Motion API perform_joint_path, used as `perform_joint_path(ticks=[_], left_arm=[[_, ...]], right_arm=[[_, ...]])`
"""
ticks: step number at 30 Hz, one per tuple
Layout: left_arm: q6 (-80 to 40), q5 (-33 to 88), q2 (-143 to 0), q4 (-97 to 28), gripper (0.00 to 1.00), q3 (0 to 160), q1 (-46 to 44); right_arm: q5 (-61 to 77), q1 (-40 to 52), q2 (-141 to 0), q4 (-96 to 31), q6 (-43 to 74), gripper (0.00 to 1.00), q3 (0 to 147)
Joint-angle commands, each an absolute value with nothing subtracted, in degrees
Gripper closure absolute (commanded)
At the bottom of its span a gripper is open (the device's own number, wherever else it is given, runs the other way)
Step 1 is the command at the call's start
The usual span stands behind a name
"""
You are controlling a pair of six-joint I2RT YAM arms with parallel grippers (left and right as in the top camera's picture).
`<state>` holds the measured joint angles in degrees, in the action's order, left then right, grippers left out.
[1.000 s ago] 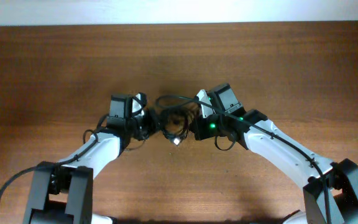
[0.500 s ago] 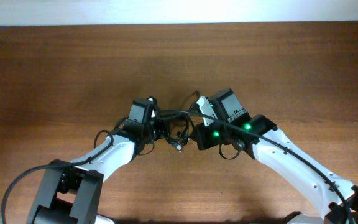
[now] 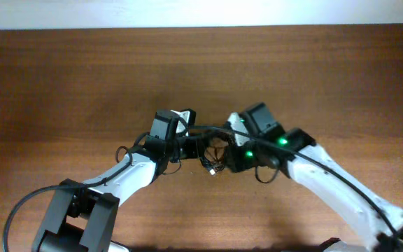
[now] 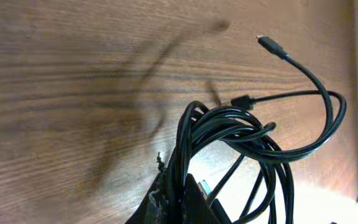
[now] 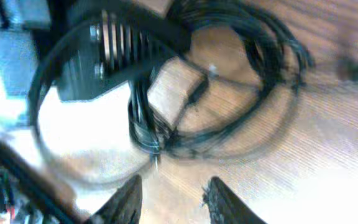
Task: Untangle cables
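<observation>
While the left gripper [image 4: 174, 196] clamps one cable bunch [image 4: 241, 134], two plugs [image 4: 271, 45] show.

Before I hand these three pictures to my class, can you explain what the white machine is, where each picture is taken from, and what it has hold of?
It is a robot with two white arms reaching over a brown wooden table. Each arm ends in a two-finger gripper. The wide picture looks straight down from a camera above the table. The other two come from small cameras on the wrists, so each looks along its own fingers. Between the arms is a bundle of thin black cables, looped over one another. The left gripper is shut on that bundle, and one loose plug end sticks out past the loops. The right wrist picture is blurred, but it shows the right gripper open, fingers apart with nothing between them, facing the bundle.
</observation>
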<state>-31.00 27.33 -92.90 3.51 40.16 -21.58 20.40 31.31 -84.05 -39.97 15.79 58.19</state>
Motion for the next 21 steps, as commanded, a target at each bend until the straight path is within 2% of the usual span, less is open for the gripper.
perform_joint_path(ticks=[1, 2, 4, 7, 8, 10, 12, 13, 21], left_arm=[[-30.11, 24.01, -92.88, 3.18, 1.00, 40.45, -21.61], [-30.13, 24.16, -92.88, 3.18, 1.00, 40.45, -21.61], [-31.68, 24.27, -92.88, 2.87, 1.00, 40.45, -21.61], [-32.10, 24.62, -92.88, 1.10, 1.00, 40.45, -21.61], [-32.10, 24.62, -92.88, 0.43, 1.00, 40.45, -21.61], [-32.10, 24.62, -92.88, -0.01, 1.00, 40.45, -21.61], [-31.99, 24.62, -92.88, -0.60, 1.00, 40.45, -21.61], [-30.00, 24.67, -92.88, -0.49, 1.00, 40.45, -21.61], [-30.74, 37.32, -91.77, 6.22, 1.00, 40.45, -21.58]], right_arm=[[22.72, 31.31, -74.46, -42.96, 13.45, 0.52, 59.96], [23.64, 32.38, -72.90, -43.13, 10.85, 0.40, 59.94], [23.33, 35.64, -74.46, -42.65, 3.62, 0.40, 59.64], [21.82, 36.75, -80.97, -40.25, 2.76, 0.41, 59.44], [21.87, 36.75, -83.70, -38.13, 2.81, 0.43, 59.44], [21.80, 36.75, -86.70, -34.92, 3.42, 0.56, 59.44], [21.76, 36.69, -87.13, -31.31, 3.42, 0.90, 59.44], [20.45, 36.69, -87.29, -30.61, 3.44, 0.96, 59.44], [11.73, 36.62, -87.29, -31.90, 10.15, 0.96, 59.44]])
